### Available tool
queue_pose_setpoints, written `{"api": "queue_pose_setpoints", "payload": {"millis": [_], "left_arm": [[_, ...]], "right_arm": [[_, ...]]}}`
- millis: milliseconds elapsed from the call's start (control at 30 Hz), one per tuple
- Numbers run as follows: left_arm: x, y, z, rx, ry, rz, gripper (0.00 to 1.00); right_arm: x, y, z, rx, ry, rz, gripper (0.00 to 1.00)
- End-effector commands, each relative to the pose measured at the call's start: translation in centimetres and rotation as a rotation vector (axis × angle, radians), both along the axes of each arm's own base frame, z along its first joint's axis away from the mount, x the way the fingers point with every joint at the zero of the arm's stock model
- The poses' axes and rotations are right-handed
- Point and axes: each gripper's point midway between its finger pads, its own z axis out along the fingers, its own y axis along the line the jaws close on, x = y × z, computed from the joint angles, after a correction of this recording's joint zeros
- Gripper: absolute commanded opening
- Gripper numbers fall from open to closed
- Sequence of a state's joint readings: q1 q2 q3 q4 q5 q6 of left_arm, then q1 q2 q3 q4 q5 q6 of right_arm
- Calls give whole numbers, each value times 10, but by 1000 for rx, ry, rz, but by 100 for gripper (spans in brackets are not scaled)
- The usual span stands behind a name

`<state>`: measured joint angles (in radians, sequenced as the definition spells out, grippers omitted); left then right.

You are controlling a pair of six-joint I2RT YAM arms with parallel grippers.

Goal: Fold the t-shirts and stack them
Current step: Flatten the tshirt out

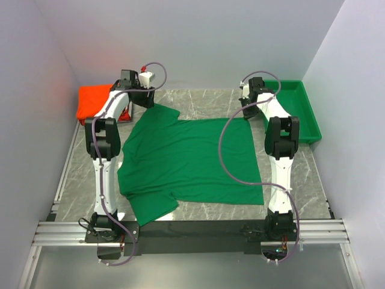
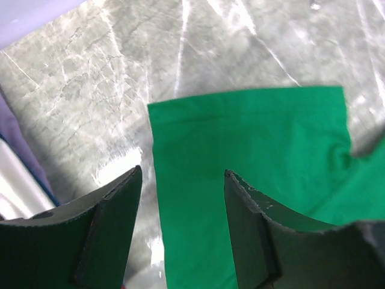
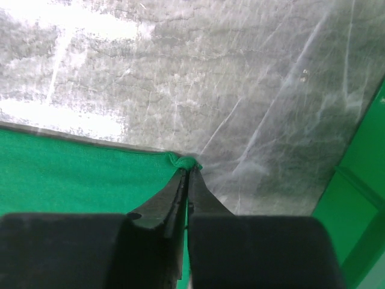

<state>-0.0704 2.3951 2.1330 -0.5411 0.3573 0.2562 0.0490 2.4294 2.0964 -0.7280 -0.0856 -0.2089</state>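
Observation:
A dark green t-shirt (image 1: 192, 159) lies spread flat on the marble table. An orange-red t-shirt (image 1: 96, 101) lies bunched at the far left. My left gripper (image 1: 146, 98) is open above the far left sleeve (image 2: 240, 150) of the green shirt, with the sleeve's edge between the fingers (image 2: 252, 223). My right gripper (image 1: 248, 108) is shut on the far right corner of the green shirt (image 3: 187, 162), pinching a small bunch of cloth at the fingertips.
A rigid green plastic tray (image 1: 304, 114) stands at the far right, its edge also in the right wrist view (image 3: 361, 198). Grey walls close in on both sides and the back. Bare marble (image 1: 204, 102) lies beyond the shirt.

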Motion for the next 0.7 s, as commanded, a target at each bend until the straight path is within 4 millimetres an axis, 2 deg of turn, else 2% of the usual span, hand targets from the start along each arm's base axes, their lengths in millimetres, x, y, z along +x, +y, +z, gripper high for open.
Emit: {"api": "queue_pose_setpoints", "payload": {"millis": [0, 167, 367, 433, 533, 667], "left_arm": [[28, 4, 10, -34, -79, 77, 62], [43, 9, -13, -12, -99, 111, 59], [56, 10, -27, -8, -124, 120, 57], [58, 7, -27, -24, -124, 115, 56], [54, -2, -37, -45, -106, 66, 55], [50, -4, -53, -29, -76, 57, 52]], "right_arm": [[2, -2, 0, 19, 6, -4, 0], [2, 0, 3, 31, 6, 7, 0], [1, 3, 5, 36, 17, 17, 0], [0, 3, 4, 38, 19, 16, 0], [0, 2, 5, 35, 20, 18, 0], [1, 2, 6, 29, 19, 25, 0]]}}
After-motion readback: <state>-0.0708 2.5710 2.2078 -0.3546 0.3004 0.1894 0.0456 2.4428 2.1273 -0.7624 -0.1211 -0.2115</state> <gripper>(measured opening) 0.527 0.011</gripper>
